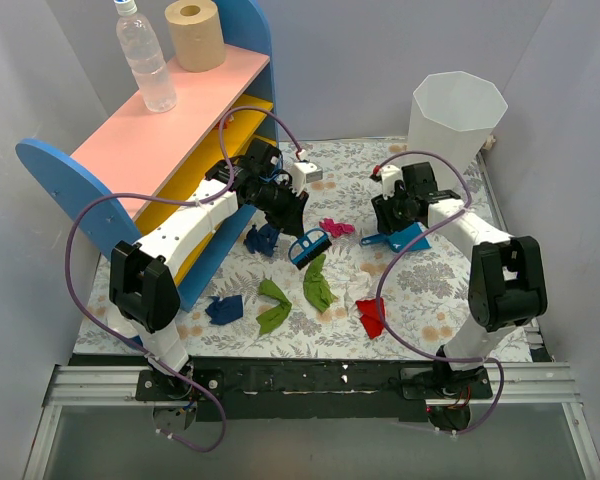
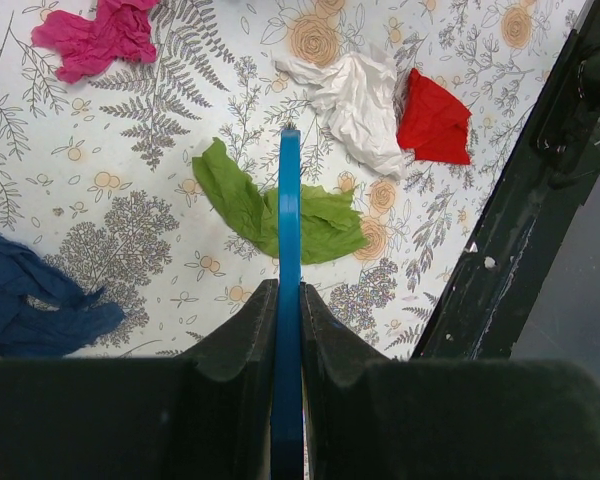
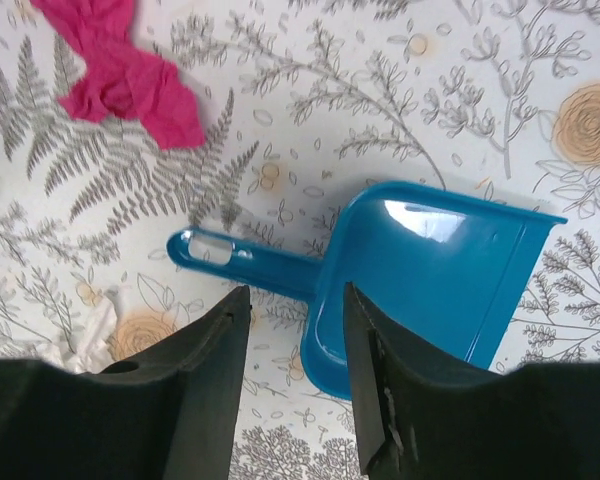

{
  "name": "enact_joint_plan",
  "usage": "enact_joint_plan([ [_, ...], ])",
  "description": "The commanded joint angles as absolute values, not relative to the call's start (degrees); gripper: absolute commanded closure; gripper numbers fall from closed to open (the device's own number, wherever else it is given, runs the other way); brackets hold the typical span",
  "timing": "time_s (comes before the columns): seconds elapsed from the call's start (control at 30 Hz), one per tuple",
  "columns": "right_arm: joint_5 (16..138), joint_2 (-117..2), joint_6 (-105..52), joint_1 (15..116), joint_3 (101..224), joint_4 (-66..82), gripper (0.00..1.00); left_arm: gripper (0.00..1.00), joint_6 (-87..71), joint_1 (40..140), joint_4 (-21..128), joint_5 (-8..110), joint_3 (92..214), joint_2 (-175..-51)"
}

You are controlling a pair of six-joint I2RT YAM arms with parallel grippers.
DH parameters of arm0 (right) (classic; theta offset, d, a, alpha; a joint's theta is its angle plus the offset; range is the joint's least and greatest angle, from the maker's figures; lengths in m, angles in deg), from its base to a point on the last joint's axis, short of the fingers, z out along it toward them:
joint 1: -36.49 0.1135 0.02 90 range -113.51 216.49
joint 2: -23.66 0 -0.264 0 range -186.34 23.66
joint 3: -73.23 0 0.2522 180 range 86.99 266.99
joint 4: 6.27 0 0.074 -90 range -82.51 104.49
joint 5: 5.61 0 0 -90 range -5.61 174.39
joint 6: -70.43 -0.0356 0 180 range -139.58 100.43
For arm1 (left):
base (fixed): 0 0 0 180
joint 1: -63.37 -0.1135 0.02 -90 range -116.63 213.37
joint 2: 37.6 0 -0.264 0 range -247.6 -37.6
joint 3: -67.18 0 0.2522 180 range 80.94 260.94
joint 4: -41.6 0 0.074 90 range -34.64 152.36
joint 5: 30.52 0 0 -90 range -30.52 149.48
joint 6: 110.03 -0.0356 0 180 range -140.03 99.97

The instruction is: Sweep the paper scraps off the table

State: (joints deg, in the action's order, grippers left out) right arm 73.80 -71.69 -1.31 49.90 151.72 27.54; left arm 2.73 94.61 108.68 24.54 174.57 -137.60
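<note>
We see the scraps strewn over the near half of the surface, a white cloth printed with grey leaves and pale orange flowers. All are small crumpled pieces of paper. Two green scraps lie side by side near the front middle. A navy scrap sits left of them, close to the shelf, and a second navy piece lies farther back under the left arm. A magenta scrap lies between the two arms. A red scrap rests front right, with a white scrap just beside it. The left fingers are pressed shut on a thin blue edge of the brush, which in the left wrist view hangs over one green piece; whether it touches the paper we cannot tell. The right fingers stand apart above the dustpan, straddling the spot where its handle meets the pan, and grip nothing that we can see. The dustpan lies flat on the cloth, its handle pointing toward the magenta scrap. A white bin stands at the far right corner.
</note>
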Motion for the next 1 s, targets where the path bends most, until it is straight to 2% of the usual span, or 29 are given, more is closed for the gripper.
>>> enact_joint_plan([
  [0.0, 74.19, -73.63, -10.78, 49.93, 157.03, 25.95, 0.51, 1.0, 1.86, 94.75, 107.74, 23.18, 174.63, -134.63],
  [0.1, 73.93, -76.62, -13.07, 50.02, 158.7, 25.95, 0.53, 1.0, 1.59, 94.75, 108.0, 24.41, 174.72, -134.45],
  [0.23, 76.73, -80.05, -14.48, 50.02, 160.46, 25.77, 0.61, 1.0, 1.33, 94.75, 108.62, 26.6, 174.11, -133.84],
  [0.57, 78.76, -82.95, -15.53, 50.02, 160.03, 25.42, 0.64, 1.0, -0.17, 94.83, 109.58, 28.72, 173.23, -133.31],
  [0.97, 79.11, -83.39, -11.14, 50.02, 158.88, 23.66, 0.74, 1.0, 0.89, 94.75, 109.32, 27.13, 175.07, -135.15],
])
